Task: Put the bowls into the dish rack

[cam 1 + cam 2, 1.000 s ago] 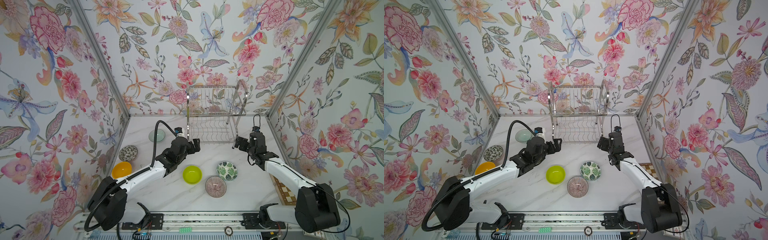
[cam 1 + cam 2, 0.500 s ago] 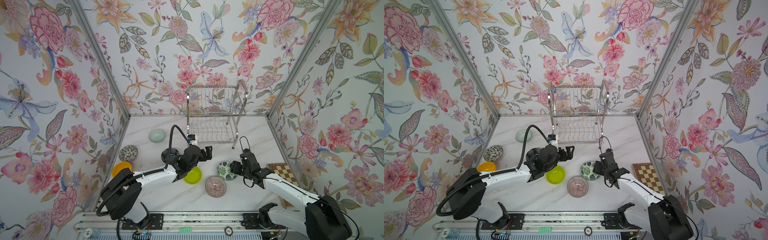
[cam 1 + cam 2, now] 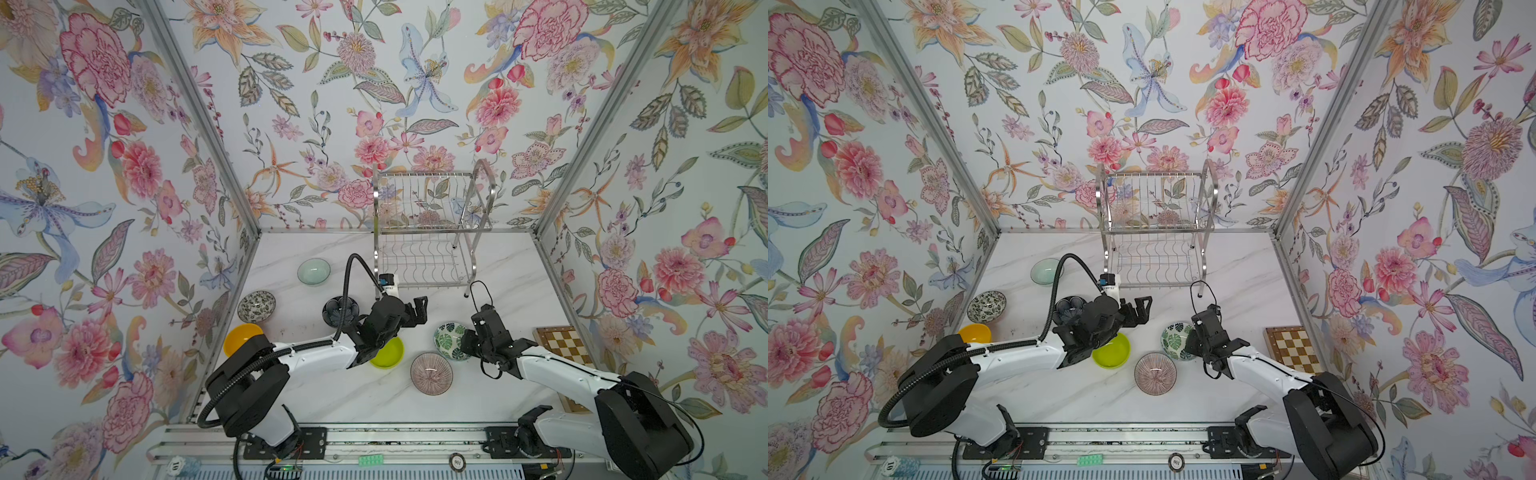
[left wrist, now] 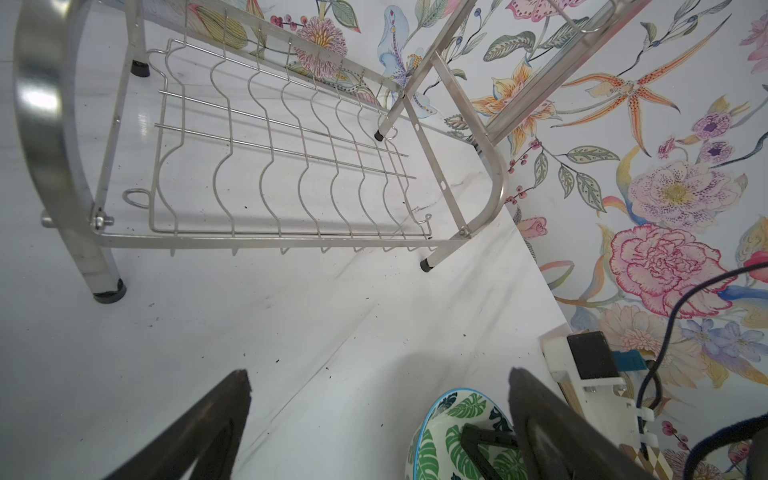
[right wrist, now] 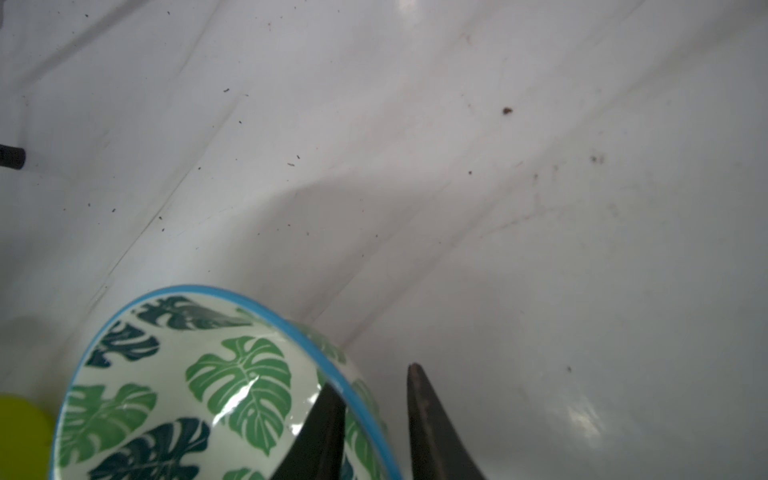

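Seven bowls (image 3: pixel 313 271) are on the table (image 3: pixel 316 399), none in the rack (image 3: pixel 424 286). Your right gripper (image 3: pixel 464 344) is pinched narrow on the rim of the leaf bowl (image 3: pixel 449 338), one finger inside, one outside, and the bowl sits flat. From there the rack lies farther back and slightly left. That bowl is glossy white, green-leaved and blue-rimmed. Your left gripper (image 3: pixel 417 311) hangs wide open and empty.
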Robot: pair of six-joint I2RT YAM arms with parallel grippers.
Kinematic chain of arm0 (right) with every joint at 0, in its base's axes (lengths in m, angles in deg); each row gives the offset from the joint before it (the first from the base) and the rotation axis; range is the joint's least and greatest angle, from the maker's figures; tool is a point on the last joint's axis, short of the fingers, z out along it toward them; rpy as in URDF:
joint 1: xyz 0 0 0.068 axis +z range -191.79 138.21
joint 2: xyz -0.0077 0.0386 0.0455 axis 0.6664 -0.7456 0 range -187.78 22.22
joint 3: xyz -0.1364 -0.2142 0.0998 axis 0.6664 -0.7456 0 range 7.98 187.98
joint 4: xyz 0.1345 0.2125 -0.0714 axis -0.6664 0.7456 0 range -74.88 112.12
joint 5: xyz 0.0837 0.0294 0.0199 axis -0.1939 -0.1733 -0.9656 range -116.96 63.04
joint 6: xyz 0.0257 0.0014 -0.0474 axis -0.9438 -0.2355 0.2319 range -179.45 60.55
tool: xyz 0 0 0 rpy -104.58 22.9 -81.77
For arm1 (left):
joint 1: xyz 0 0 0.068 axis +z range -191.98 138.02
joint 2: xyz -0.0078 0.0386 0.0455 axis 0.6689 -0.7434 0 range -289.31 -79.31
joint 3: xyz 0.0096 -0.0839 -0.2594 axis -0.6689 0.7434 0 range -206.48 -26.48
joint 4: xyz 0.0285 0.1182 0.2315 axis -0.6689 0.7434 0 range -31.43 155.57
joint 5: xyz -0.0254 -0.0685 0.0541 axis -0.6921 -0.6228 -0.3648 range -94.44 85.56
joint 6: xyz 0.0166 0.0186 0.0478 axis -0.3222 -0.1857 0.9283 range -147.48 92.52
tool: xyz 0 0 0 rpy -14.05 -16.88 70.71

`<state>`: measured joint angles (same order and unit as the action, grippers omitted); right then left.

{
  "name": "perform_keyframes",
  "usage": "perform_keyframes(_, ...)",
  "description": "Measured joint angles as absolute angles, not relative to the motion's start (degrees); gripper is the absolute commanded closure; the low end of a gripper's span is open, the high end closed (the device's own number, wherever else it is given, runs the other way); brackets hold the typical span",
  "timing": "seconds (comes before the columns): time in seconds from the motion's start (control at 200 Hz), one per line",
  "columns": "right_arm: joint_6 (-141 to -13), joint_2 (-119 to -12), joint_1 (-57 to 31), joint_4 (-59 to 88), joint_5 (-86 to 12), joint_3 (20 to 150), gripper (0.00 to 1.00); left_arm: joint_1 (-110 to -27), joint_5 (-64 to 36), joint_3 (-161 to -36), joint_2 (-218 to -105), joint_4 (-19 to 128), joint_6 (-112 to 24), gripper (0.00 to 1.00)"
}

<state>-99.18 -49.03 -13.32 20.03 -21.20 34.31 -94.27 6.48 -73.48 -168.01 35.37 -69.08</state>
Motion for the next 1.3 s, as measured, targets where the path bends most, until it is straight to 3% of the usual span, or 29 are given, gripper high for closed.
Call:
perform_keyframes(0.29,-94.61,-52.24,-14.22,19.61,-18.27,39.99,1.00,-94.41,7.61,-76.00,-168.06,40.18,-69.15,0.01)
perform_keyframes(0.435,-89.93,-53.16,-14.90,16.33,-16.31,43.03,1.00,-94.56,10.10,-77.46,-168.06,39.48,-68.03,0.01)
perform_keyframes(0.595,-83.97,-53.14,-14.94,5.01,-14.01,42.96,1.00,-94.89,12.71,-76.06,-168.17,31.61,-64.93,0.01)
perform_keyframes(0.746,-79.27,-54.47,-14.76,-10.33,-11.52,40.56,1.00,-94.89,9.27,-73.88,-172.84,19.65,-63.03,0.01)
perform_keyframes(0.966,-76.03,-59.30,-12.19,-25.61,-9.20,36.06,1.00,-94.58,7.48,-73.35,-175.42,18.47,-64.80,0.01)
perform_keyframes(1.096,-74.55,-59.72,-10.09,-29.83,-8.83,35.97,1.00,-93.62,5.34,-74.31,-176.60,19.11,-67.07,0.17)
perform_keyframes(1.246,-73.19,-59.39,-7.64,-34.59,-8.44,34.94,1.00,-92.66,3.31,-78.53,-179.79,23.24,-68.14,0.24)
perform_keyframes(1.301,-72.86,-58.80,-7.27,-35.69,-8.24,33.89,1.00,-92.55,2.76,-79.65,-180.34,24.68,-68.56,0.35)
